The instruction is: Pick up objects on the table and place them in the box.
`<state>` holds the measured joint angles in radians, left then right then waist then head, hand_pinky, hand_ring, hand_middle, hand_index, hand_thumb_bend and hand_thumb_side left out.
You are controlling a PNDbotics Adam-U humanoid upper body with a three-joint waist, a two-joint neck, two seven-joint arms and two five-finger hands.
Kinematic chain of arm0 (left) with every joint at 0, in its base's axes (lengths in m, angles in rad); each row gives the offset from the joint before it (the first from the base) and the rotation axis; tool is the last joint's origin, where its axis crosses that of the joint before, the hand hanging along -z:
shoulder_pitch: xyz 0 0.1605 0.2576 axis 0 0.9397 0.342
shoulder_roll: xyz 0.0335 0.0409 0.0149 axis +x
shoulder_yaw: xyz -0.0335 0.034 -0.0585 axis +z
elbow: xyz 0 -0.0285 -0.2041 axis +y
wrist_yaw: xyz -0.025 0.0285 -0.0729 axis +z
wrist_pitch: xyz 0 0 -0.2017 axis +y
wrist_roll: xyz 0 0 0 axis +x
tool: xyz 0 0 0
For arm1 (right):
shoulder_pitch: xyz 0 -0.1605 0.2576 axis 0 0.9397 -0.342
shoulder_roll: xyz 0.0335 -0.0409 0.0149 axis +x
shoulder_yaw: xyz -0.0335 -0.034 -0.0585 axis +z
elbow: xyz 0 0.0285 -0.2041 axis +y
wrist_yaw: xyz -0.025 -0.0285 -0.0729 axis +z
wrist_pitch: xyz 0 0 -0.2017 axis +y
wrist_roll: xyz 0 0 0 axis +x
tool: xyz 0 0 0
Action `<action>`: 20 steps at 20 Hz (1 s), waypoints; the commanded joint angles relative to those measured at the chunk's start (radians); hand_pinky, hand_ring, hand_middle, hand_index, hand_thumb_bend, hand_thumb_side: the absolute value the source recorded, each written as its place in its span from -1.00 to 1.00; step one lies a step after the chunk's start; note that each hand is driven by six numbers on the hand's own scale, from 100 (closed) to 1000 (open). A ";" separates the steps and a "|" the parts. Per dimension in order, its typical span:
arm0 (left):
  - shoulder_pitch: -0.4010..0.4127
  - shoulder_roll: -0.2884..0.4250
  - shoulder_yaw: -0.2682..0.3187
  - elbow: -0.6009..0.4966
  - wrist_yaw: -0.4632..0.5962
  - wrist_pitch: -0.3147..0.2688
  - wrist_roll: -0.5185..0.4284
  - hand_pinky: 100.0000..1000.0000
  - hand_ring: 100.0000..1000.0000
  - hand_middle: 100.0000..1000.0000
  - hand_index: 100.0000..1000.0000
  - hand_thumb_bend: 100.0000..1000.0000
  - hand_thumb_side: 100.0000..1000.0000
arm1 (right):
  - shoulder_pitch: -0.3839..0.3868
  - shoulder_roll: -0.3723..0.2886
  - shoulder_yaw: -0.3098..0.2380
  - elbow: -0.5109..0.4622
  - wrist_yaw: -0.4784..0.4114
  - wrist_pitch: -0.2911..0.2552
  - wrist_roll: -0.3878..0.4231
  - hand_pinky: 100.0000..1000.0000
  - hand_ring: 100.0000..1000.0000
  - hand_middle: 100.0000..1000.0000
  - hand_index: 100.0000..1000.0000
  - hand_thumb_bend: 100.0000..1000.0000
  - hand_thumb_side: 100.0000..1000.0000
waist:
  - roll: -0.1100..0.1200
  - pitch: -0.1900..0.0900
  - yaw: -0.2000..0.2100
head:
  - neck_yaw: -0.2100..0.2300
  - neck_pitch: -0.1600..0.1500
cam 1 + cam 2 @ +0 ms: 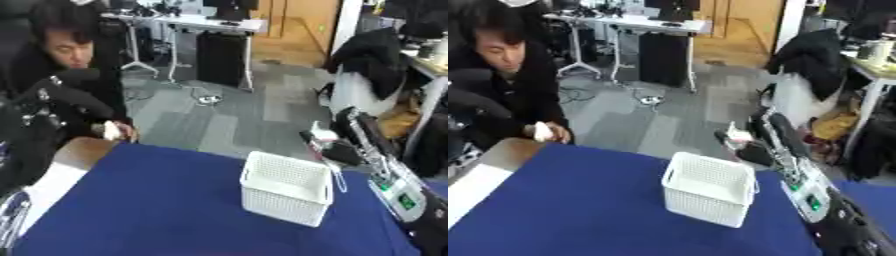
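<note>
Now | right hand (pixel 741 140) above far right rim of box (pixel 709 195), curled on a small white item (pixel 735 134) | item: looks light, rigid; pinched at its top; long axis unclear | box: stiff mesh, upright, open top, mid surface (pixel 579 210) | left hand at far left

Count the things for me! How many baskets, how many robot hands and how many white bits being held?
White basket: 1
Robot hands: 2, the right hand and the left hand
Small white things held: 2, one in the right hand, one in a person's hand
Total: 5
</note>
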<state>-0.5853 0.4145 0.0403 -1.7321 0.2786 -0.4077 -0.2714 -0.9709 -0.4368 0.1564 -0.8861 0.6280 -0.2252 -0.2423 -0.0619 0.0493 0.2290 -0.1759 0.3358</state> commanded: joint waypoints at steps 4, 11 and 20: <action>-0.040 -0.020 -0.006 -0.028 0.016 0.021 -0.009 0.19 0.20 0.52 0.36 -0.80 0.97 | -0.047 0.006 -0.012 0.018 0.051 -0.026 -0.015 -1.00 -1.00 -0.80 -0.60 0.05 0.08 | 0.000 0.005 0.022 | -0.062 -0.043; -0.057 -0.041 -0.010 -0.035 0.018 0.039 -0.017 0.19 0.20 0.52 0.36 -0.80 0.98 | -0.049 0.055 -0.007 0.030 0.068 -0.044 -0.028 -1.00 -1.00 -0.79 -0.56 0.06 0.09 | -0.005 0.013 0.040 | -0.065 -0.037; -0.064 -0.051 -0.011 -0.036 0.021 0.044 -0.016 0.19 0.20 0.52 0.36 -0.80 0.97 | -0.037 0.102 -0.006 0.048 0.082 -0.060 -0.058 -1.00 -1.00 -0.77 -0.56 0.01 0.11 | -0.001 0.012 0.044 | -0.083 -0.014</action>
<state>-0.6298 0.3588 0.0278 -1.7462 0.2915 -0.3657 -0.2895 -0.9915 -0.3218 0.1529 -0.8321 0.7071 -0.2820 -0.2928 -0.0707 0.0727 0.2736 -0.2547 0.3185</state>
